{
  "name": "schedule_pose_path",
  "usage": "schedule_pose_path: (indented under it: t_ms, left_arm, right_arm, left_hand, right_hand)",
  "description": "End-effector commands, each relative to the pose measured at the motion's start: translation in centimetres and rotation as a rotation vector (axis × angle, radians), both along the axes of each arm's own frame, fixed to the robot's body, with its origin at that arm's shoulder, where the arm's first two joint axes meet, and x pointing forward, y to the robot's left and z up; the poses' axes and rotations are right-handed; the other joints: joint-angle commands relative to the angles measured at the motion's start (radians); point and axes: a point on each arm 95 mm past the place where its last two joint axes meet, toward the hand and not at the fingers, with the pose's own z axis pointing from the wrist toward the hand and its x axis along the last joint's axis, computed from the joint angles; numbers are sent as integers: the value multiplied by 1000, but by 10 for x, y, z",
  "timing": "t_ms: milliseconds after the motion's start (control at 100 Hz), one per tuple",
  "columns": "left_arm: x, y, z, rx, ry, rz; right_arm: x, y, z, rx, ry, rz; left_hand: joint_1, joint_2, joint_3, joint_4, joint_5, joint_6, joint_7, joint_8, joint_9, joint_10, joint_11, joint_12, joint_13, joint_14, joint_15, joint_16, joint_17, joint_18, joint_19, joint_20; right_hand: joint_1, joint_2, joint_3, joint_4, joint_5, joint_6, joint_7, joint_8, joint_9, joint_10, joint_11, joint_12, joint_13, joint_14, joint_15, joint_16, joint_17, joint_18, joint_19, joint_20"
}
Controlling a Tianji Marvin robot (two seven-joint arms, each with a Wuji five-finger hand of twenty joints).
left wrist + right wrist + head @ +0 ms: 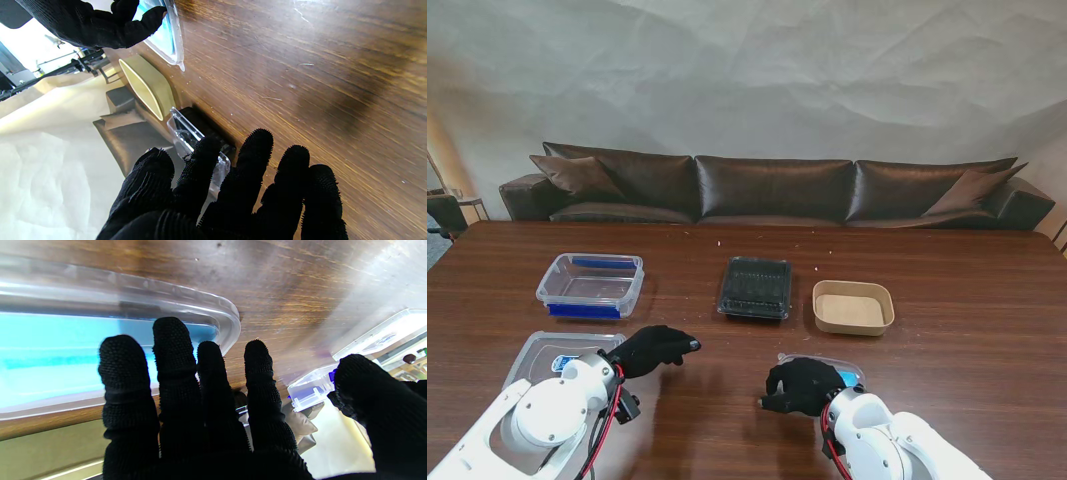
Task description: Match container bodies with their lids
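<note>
1. Our right hand (pixel 803 386) rests spread on a clear lid with a blue label (pixel 845 371); we can't tell whether it grips.
2. Our left hand (pixel 653 349) hovers spread, holding nothing, beside another clear lid (pixel 539 352).
3. Farther from us, the blue-clipped clear box (pixel 590 285) and kraft paper tray (pixel 853 307) stand uncovered; the black tray (pixel 754 288) already wears a clear lid. Pairing looks barely begun.
</note>
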Motion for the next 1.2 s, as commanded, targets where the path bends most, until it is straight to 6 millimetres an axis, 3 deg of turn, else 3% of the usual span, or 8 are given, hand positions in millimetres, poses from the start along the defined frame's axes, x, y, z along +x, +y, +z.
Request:
schedule_pose_path:
  t_ms: [0,1190]
  left_arm:
    - [-3,-2,0,0,12,-12]
    - [-5,4,1,16,14,-8]
  right_arm:
    - [-10,2,-19,-15,63,13]
    - [-7,21,-15,55,48,51]
  left_hand:
    - [-17,44,-14,-11,20,-1,2,7,-9,14,1,-6,-28,1,-10,-10,-18,-46,-29,-9]
    - [-18,45,-15,-11,19,-3,2,7,-10,14,1,-7,-29,0,-11,-10,-19,-48,-32,-10]
  right_hand:
    - [-15,22,18,-9,-25,-6,4,-11,0,-36,-44,-38,-20,11,6,4,-362,-12,46,30]
    - [-11,21,25,-11,-33,-9,7,-14,-24,-45,-31,-29,-35,20,3,2,-388,-10,26,25]
